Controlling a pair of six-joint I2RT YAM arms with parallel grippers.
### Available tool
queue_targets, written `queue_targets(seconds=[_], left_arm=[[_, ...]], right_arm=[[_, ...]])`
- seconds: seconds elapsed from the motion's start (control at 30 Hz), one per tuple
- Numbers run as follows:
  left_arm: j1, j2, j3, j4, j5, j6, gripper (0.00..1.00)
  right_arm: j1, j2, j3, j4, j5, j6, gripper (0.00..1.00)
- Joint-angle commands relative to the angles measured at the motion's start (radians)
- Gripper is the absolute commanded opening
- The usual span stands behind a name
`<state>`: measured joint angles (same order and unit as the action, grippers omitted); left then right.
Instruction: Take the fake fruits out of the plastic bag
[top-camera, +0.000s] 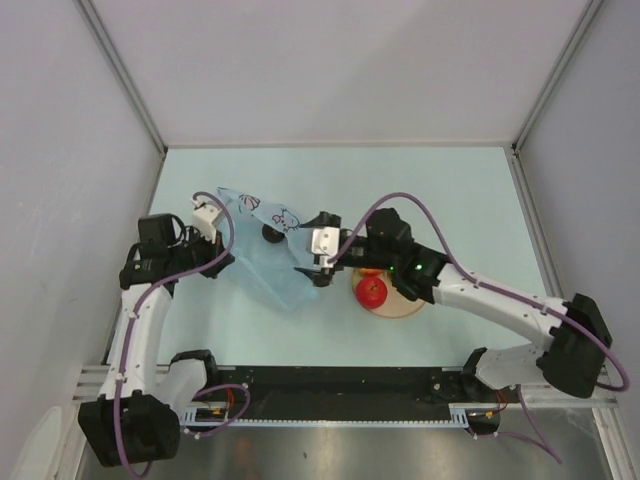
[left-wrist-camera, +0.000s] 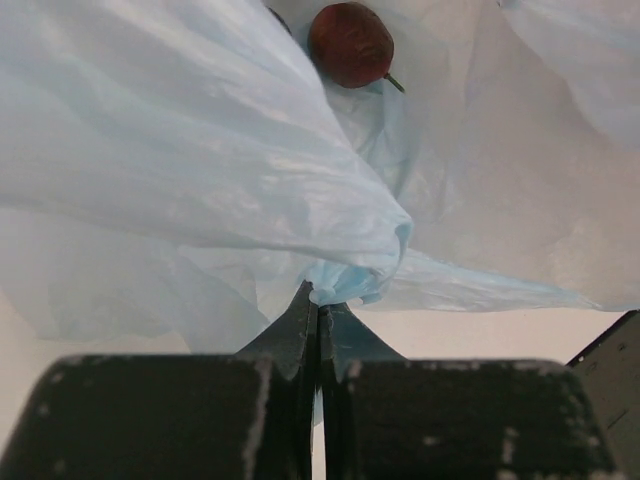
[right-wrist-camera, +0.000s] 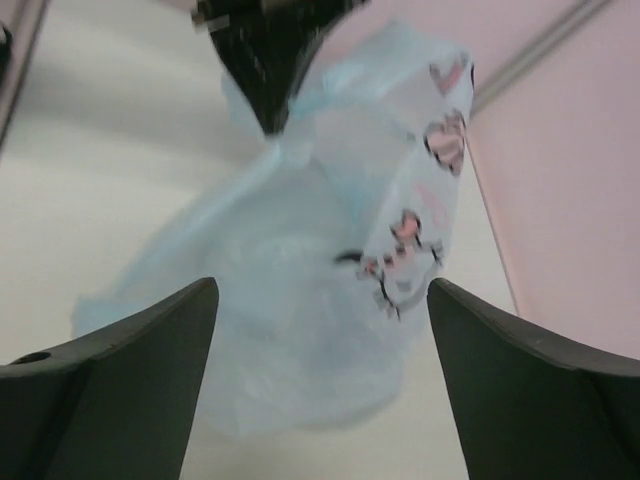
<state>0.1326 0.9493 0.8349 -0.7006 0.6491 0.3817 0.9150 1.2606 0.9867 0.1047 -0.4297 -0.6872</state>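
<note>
A pale table (top-camera: 450, 200) lay inside a plain white-walled cell. Left of its middle was the bag (top-camera: 262, 262), light blue and crumpled, with its white printed patch toward the far side. It was partly lifted. A maroon fruit (left-wrist-camera: 350, 45) showed among the far folds. The pictures did not settle whether it was inside the bag's mouth or just outside on the table. No other fruit could be made out through the plastic, though the right wrist view was blurred.

The left hand (left-wrist-camera: 318, 300) was pressed together on a gathered fold of the bag's left edge and held it up. The right hand (right-wrist-camera: 320, 290) was spread wide and held nothing. It was just beside the bag's right side and faced it.

To the right, close to the bag, a tan plate (top-camera: 400, 308) held a red apple (top-camera: 372, 290). That fruit appeared to be already out.

The step in hand seemed to be going back to the bag for another fruit. The next move likely called for the left pinch to keep the mouth raised. The right hand would then need to reach in among loose, shifting plastic and close on the fruit alone, not on film.
</note>
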Motion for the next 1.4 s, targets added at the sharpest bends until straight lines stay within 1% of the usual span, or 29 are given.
queue_targets(seconds=[0.0,0.03,0.07,0.1,0.13,0.17,0.23,0.27,0.3,0.37,0.4,0.43,0.5,0.57,0.73,0.8,0.83,0.97,1.0,1.03,1.07,1.13,1.2,1.37], left_arm=[[0.006,-0.052,-0.023,0.024,0.038,-0.021,0.0],[0.009,-0.072,-0.023,0.023,0.038,-0.021,0.0],[0.007,-0.079,-0.022,0.021,0.049,-0.02,0.0],[0.006,-0.084,-0.02,0.02,0.053,-0.027,0.0],[0.005,-0.083,-0.017,0.019,0.058,-0.032,0.0],[0.007,-0.078,-0.005,0.018,0.064,-0.033,0.0],[0.007,-0.075,0.012,0.001,0.075,-0.04,0.0],[0.007,-0.084,0.021,-0.005,0.078,-0.038,0.0],[0.007,-0.09,0.044,-0.014,0.084,-0.043,0.0],[0.007,-0.106,0.085,-0.048,0.093,-0.041,0.0],[0.007,-0.109,0.099,-0.081,0.096,-0.035,0.0],[0.006,-0.11,0.113,-0.1,0.099,-0.024,0.0],[0.006,-0.113,0.151,-0.16,0.098,0.015,0.0],[0.007,-0.121,0.185,-0.191,0.098,0.048,0.0],[0.005,-0.171,0.257,-0.258,0.145,0.062,0.0],[0.007,-0.179,0.314,-0.305,0.149,0.08,0.0],[0.007,-0.184,0.326,-0.319,0.144,0.085,0.0],[0.006,-0.201,0.317,-0.307,0.063,0.072,0.0],[0.005,-0.202,0.322,-0.31,0.064,0.072,0.0],[0.005,-0.204,0.332,-0.318,0.073,0.075,0.0],[0.007,-0.201,0.361,-0.327,0.095,0.08,0.0],[0.007,-0.196,0.391,-0.356,0.118,0.08,0.0],[0.007,-0.192,0.412,-0.362,0.132,0.072,0.0],[0.007,-0.178,0.389,-0.339,0.15,0.045,0.0]], right_arm=[[0.068,0.135,0.084,0.244,0.009,0.235,0.83],[0.076,0.158,0.099,0.268,-0.003,0.253,0.79],[0.085,0.174,0.104,0.292,-0.006,0.262,0.7],[0.1,0.196,0.107,0.343,-0.004,0.274,0.67],[0.11,0.203,0.116,0.358,0.017,0.278,0.66],[0.117,0.207,0.147,0.363,0.026,0.282,0.62],[0.122,0.223,0.193,0.317,0.004,0.29,0.58],[0.124,0.23,0.217,0.297,-0.001,0.296,0.54],[0.119,0.235,0.221,0.268,-0.003,0.304,0.52],[0.104,0.263,0.222,0.238,-0.009,0.318,0.48],[0.101,0.276,0.222,0.213,0.0,0.318,0.48],[0.091,0.308,0.222,0.205,0.031,0.327,0.48],[0.084,0.341,0.222,0.193,0.042,0.322,0.47],[0.082,0.382,0.228,0.169,0.071,0.305,0.45],[0.061,0.462,0.273,0.159,0.163,0.367,0.43],[0.05,0.497,0.28,0.162,0.187,0.382,0.43],[0.047,0.508,0.296,0.165,0.196,0.388,0.45],[0.03,0.574,0.322,0.216,0.27,0.429,0.5],[0.025,0.597,0.325,0.231,0.317,0.452,0.53],[0.019,0.612,0.329,0.245,0.339,0.465,0.6],[0.016,0.628,0.345,0.272,0.357,0.472,0.64],[0.012,0.68,0.371,0.288,0.391,0.476,0.72],[0.013,0.738,0.412,0.296,0.387,0.468,0.73],[0.004,0.85,0.49,0.32,0.417,0.466,0.81]])
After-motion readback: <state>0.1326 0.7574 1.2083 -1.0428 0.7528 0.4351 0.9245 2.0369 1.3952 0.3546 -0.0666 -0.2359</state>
